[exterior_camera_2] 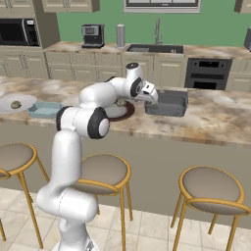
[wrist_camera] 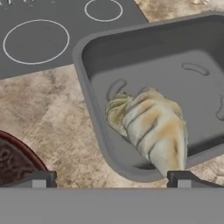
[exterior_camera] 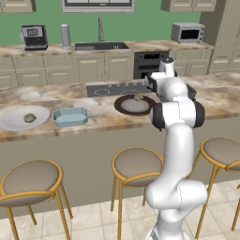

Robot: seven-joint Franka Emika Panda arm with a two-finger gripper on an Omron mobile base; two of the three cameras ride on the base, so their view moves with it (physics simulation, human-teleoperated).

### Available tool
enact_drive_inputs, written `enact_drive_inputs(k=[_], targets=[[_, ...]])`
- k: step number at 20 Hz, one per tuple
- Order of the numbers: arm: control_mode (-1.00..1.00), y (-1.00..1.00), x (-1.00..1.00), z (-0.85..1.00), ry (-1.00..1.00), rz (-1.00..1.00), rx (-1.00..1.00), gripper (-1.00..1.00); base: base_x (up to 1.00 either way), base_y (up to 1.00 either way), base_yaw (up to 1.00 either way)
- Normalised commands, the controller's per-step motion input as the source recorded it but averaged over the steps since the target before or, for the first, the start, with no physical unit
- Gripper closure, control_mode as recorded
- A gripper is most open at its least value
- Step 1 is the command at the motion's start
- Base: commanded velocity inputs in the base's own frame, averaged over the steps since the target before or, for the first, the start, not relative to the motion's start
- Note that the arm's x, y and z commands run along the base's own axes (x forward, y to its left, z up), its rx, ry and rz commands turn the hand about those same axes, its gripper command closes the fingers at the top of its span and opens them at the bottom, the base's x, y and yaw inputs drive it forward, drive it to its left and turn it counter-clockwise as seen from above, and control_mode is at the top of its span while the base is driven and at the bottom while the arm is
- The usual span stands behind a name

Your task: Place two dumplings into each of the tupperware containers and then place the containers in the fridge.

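One pale tan, pleated crescent dumpling already lies inside the dark grey shallow rectangular tupperware container, near the wall closest to the hand. The gripper hangs just above that wall with its fingers spread wide and holding nothing, the dumpling lying between and just beyond the tips. A second, olive piece is visible in this tub, partly behind the pale one, so it has its two.

Taking the grey tub as the landmark: to its left on the marbled brown stone table sits the round dark brown plate, carrying one small olive dumpling. Further left of the tub lies the pale translucent blue tupperware container, which appears empty from the left base view. Beyond that, furthest from the grey tub, the round white plate carries another olive-tan dumpling. Behind the grey tub a flat dark cooktop with white ring markings is set into the table.

My reading is that the job is at an early stage: roughly two dumplings of four are placed, two remain to be moved, and both can be made out. Both tubs sit on the table, so carrying them to the fridge is not yet done.

The pale placed dumpling is lumpy, folded into ridges, cream with browned toasted patches, and rests on its side with the narrow end toward the hand.
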Motion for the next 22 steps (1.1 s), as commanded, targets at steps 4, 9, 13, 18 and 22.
enact_drive_inputs(k=[4,9,13,18,22], targets=[[-1.00,-0.03,0.16,-0.06,0.00,0.00,0.00,-1.00,0.00,0.00,0.00],[-1.00,-0.01,0.17,-0.10,0.00,0.00,0.00,-1.00,0.00,0.00,0.00],[-1.00,0.00,0.16,-0.11,0.00,0.00,0.00,-1.00,0.00,0.00,0.00],[-1.00,0.00,0.00,-0.15,0.03,0.00,0.00,-1.00,0.00,0.00,0.00],[-1.00,0.04,0.00,-0.14,0.10,0.00,0.00,-1.00,0.00,0.00,0.00]])
